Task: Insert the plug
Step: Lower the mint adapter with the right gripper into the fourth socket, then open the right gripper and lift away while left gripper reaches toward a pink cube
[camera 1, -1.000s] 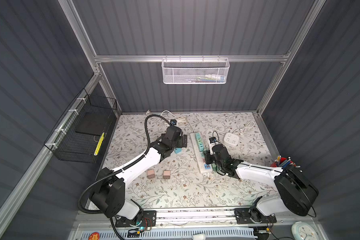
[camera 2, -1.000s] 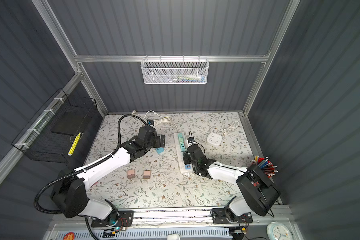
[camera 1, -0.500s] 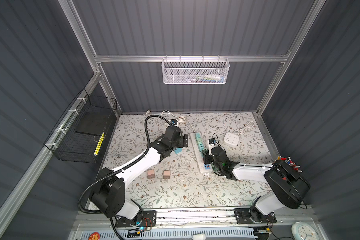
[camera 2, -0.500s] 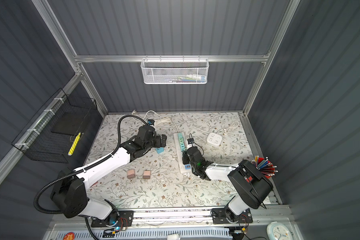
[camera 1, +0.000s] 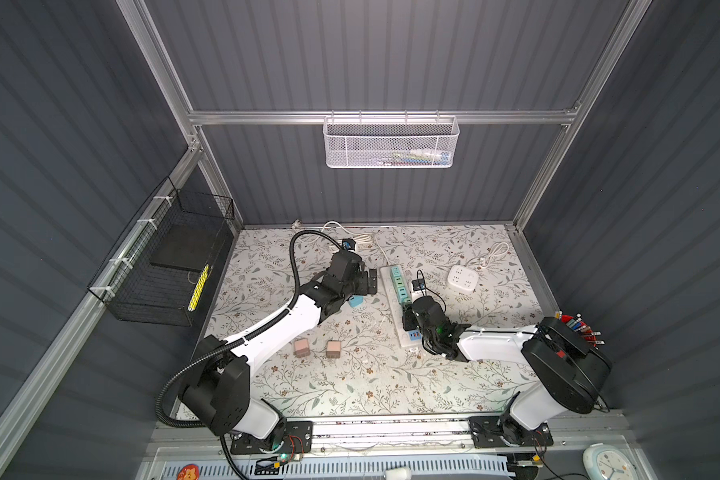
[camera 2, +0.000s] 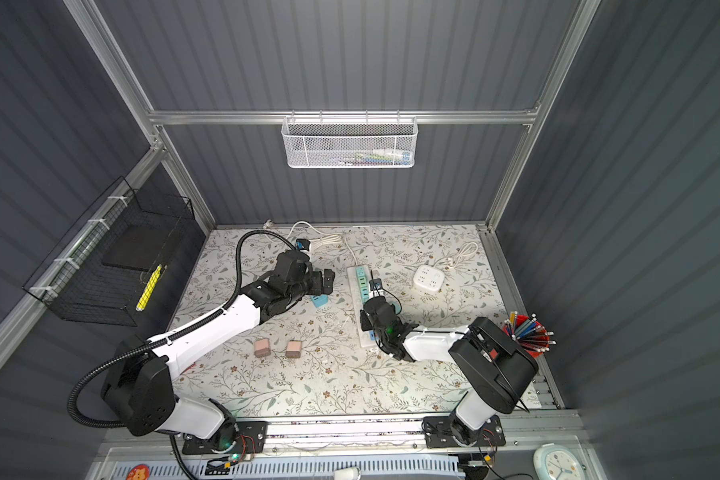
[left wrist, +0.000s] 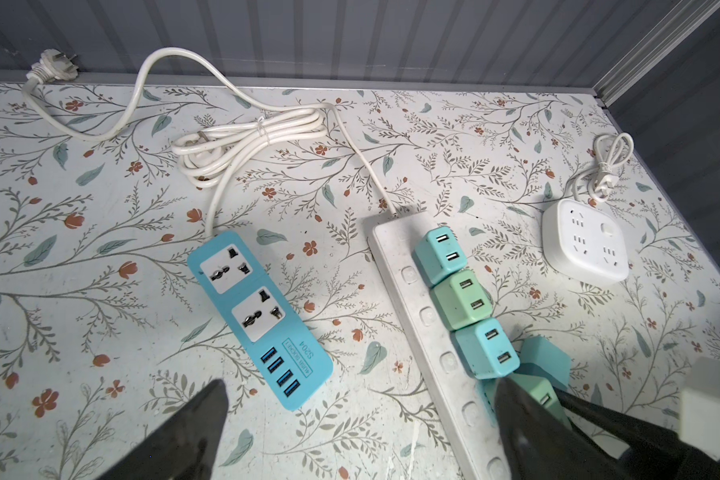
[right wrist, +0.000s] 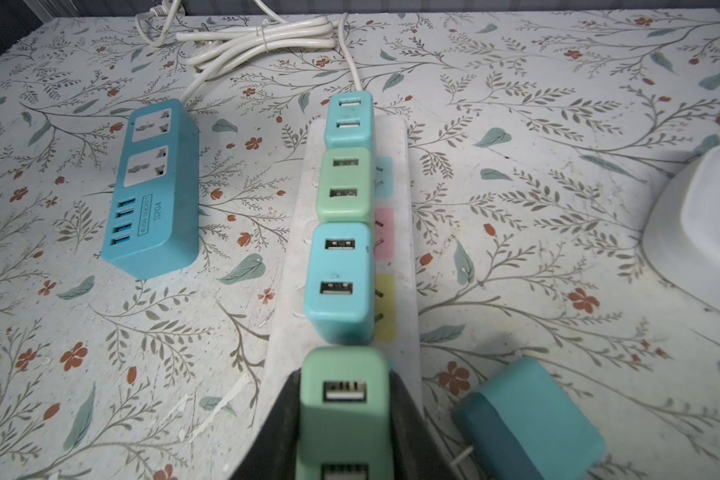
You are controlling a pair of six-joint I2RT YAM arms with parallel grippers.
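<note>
My right gripper [right wrist: 344, 419] is shut on a green plug [right wrist: 341, 374], a small two-port USB charger. It holds the plug upright over the white power strip [right wrist: 283, 332], right in front of a row of three plugs seated in the strip, the nearest one teal [right wrist: 337, 278]. The green plug's prongs are hidden, so I cannot tell how deep they sit. In both top views the right gripper [camera 1: 408, 320] [camera 2: 366, 322] is over the strip's near half. My left gripper [left wrist: 358, 432] [camera 1: 368, 284] is open and holds nothing, just left of the strip.
A blue power strip [left wrist: 258, 316] lies under the left gripper. A loose teal plug [right wrist: 528, 419] lies on its side right of the white strip. A white square socket [camera 1: 462, 279] is further right. Two pink cubes [camera 1: 301, 347] and a pen cup [camera 1: 578, 328] stand nearer the front.
The right arm's elbow has swung a little to the left and the gripper with the green plug has shifted slightly over the white strip. The left arm has not moved.
</note>
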